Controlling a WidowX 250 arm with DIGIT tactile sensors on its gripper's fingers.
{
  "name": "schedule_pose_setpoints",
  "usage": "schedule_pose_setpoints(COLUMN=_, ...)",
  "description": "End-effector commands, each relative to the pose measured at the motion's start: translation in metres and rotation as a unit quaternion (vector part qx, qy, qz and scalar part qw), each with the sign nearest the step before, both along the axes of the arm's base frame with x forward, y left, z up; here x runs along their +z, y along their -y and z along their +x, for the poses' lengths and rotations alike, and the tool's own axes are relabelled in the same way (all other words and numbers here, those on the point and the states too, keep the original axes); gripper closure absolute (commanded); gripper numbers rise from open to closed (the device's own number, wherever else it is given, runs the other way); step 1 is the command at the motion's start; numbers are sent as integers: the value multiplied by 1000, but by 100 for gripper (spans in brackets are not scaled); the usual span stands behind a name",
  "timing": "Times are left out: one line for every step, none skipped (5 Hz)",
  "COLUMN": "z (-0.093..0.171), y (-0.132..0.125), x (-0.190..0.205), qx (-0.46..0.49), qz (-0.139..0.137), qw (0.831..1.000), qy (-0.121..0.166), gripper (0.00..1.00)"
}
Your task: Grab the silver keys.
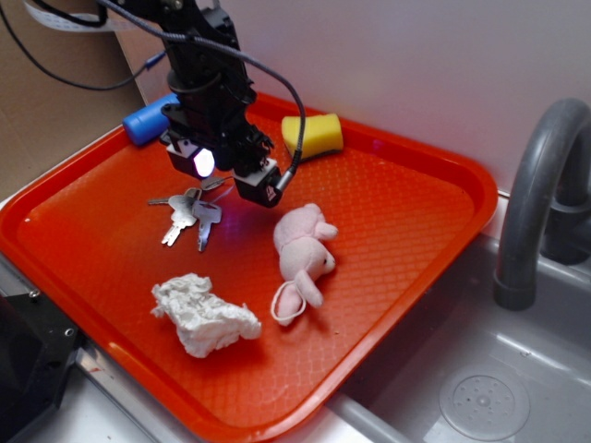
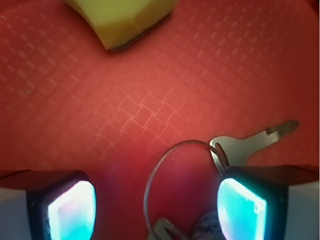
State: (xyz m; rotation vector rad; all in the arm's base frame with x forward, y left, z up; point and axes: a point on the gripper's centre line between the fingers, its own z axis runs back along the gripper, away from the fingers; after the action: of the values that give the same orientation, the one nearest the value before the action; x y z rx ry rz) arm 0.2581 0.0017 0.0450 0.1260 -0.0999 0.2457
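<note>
- Two glowing fingers of the gripper stand well apart, so the jaws are spread and hold nothing; the wire ring of the silver keys lies between them on the tray floor.
- One key points away past the finger on the right of the wrist view, its head partly tucked under that finger; this suggests the approach is centred on the ring rather than on the blades.
- From outside, the gripper hangs just above the far end of the bunch, which fans out flat toward the near side of the red tray.
- Other items sit clear of the keys: a yellow sponge near the far rim, a pink plush toy beside them, a crumpled white tissue nearer the front, a blue cylinder behind the arm.
- Beneath everything the tray has a textured diamond pattern; it rests beside a grey sink with a grey faucet, against a pale wall.
</note>
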Motion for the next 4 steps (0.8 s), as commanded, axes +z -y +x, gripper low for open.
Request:
schedule_pose_setpoints(z=9, y=-30, x=0, qx=18, qz=7, qw=1000, qy=-1, gripper=0)
schedule_pose_setpoints(z=7, y=-35, x=-3, qx=17, qz=14, qw=1000, qy=-7, gripper=0)
schedule_pose_setpoints(z=6, y=-40, x=-6, qx=14, qz=16, qw=1000, qy=-10, gripper=96)
schedule_pose_setpoints(z=2, y=-41, x=-2, qx=12, qz=9, qw=1000, qy=-10, gripper=100)
